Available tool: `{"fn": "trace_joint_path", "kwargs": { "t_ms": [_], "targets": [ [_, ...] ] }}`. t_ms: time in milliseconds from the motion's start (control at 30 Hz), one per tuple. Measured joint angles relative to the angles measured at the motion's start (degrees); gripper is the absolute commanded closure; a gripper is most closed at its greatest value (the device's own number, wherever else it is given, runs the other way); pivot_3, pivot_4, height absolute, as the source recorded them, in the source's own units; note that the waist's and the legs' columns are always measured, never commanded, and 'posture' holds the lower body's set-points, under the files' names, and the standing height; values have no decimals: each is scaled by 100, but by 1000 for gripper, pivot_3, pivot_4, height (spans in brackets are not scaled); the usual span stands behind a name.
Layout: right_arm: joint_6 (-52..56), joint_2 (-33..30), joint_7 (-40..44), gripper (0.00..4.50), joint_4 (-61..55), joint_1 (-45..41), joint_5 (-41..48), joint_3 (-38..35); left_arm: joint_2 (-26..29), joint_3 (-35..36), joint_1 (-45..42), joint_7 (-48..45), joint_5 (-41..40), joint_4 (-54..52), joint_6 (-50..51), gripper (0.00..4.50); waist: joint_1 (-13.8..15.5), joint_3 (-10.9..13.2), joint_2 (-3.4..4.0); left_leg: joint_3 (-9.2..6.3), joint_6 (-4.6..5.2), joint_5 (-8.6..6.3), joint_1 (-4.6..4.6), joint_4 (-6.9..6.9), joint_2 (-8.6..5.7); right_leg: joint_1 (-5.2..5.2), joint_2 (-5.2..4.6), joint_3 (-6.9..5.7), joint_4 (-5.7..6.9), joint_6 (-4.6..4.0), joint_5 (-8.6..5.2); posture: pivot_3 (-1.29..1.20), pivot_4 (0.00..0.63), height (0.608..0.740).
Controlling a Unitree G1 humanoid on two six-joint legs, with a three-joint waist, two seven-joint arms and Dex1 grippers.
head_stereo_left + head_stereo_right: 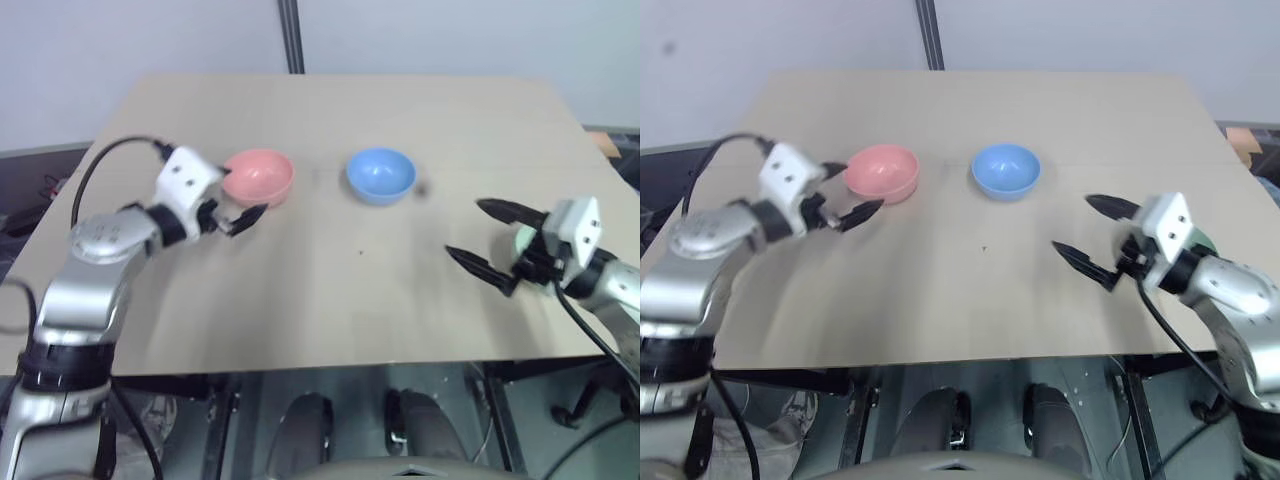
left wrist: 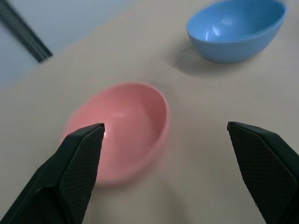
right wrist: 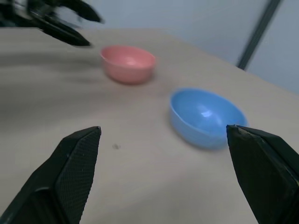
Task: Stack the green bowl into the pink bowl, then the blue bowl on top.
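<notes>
I see one pink bowl [image 1: 259, 176] ahead of my L gripper [image 1: 236, 214], one blue bowl [image 1: 381, 175] beyond R gripper [image 1: 493, 243], green bowl [image 1: 524, 240] behind it; both jaws spread, empty.

Pink bowl [image 1: 258, 176] left of blue bowl [image 1: 380, 175], apart, both on table [image 1: 330, 300].

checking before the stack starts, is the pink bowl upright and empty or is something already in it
Upright and empty. The pink bowl sits rim-up on the table, its smooth inside bare; the blue bowl stands apart beside it.
</notes>
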Motion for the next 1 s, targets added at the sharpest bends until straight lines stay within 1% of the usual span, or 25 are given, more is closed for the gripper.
{"fn": "trace_joint_path", "kwargs": {
  "t_ms": [67, 167, 300, 333, 367, 400, 433, 567, 600, 767, 833, 867, 1000],
  "targets": [
    [-31, 155, -23, 0, 133, -279, -160, 325, -119, -509, -536, 10, 456, 419, 35, 48, -2, 0, 0, 3, 0, 0, -7, 1, -1, -2, 0, 2, -5, -1, 20, 0, 150, 740],
    [-94, 309, -44, 0, 265, -436, -308, 559, -280, -1093, -1061, 21, 1045, 1039, 182, 48, -2, 2, -2, 11, 0, 0, -20, 1, -3, -5, 2, -6, -12, 7, 23, 0, 150, 740],
    [-141, 467, -94, 0, 289, -519, -428, 695, -574, -1718, -1539, -74, 1642, 1614, 353, 48, -1, 2, -2, 16, -1, 1, -35, 2, -4, -19, 1, -7, -13, 8, 24, 0, 150, 740],
    [-146, 478, -111, 0, 291, -520, -452, 696, -692, -1818, -1631, -105, 1773, 1764, 420, 578, -1, 2, -2, 16, -1, 1, -37, 4, -4, -19, 1, -10, -13, 8, 24, 0, 150, 740],
    [-157, 489, -131, 0, 290, -514, -468, 696, -756, -1889, -1670, -112, 1843, 1848, 440, 883, -1, 2, -2, 15, 0, 1, -39, 7, -4, -19, 1, -11, -13, 8, 24, 0, 150, 740],
    [-162, 488, -141, 0, 288, -505, -487, 696, -810, -1955, -1712, -119, 1904, 1927, 453, 1345, -1, 2, -3, 15, 0, 0, -39, 8, -4, -19, 1, -12, -12, 9, 24, 0, 150, 740],
    [-173, 487, -155, 0, 277, -451, -522, 693, -911, -2001, -1765, -153, 1988, 2021, 482, 1951, -2, 2, -3, 15, 0, 0, -38, 8, -3, -19, 1, -13, -11, 9, 24, 0, 150, 740],
    [-174, 486, -234, 0, 232, -268, -621, 679, -1031, -2010, -1882, -247, 2131, 2203, 492, 3981, -8, 3, -3, 10, 0, 0, -34, 9, -2, -20, 1, -12, -1, 9, 23, 0, 150, 740],
    [-174, 486, -273, 0, 204, -208, -643, 672, -1061, -2010, -1930, -277, 2164, 2272, 491, 4429, -5, 3, -4, 10, 0, 0, -33, 9, -3, -20, 1, -12, 1, 9, 23, 0, 150, 740],
    [-182, 488, -410, 0, 86, -71, -718, 660, -1164, -2004, -1972, -549, 2196, 2385, 315, 4429, -7, 3, -4, 6, 0, 1, -27, 15, -2, -19, 0, -7, 8, 11, 23, 0, 150, 740],
    [-183, 489, -485, 0, 20, 14, -757, 638, -1157, -1968, -1934, -816, 2068, 2230, 206, 4429, -5, 3, -4, 5, 0, 1, -29, 15, -2, -19, 0, -7, 8, 9, 23, 0, 150, 740],
    [-183, 488, -519, 0, -22, 69, -765, 616, -1139, -1943, -1882, -983, 1954, 2064, 167, 4429, -5, 3, -4, 4, 0, 1, -30, 15, -1, -20, 0, -7, 8, 9, 23, 0, 150, 740],
    [-183, 478, -664, 0, -210, 399, -804, 403, -739, -1867, -1219, -2215, 1174, 616, -417, 4429, -14, 3, -3, 4, -3, 2, -29, 14, -1, -22, -4, 6, 4, 8, 24, 0, 150, 740]
  ]
}}
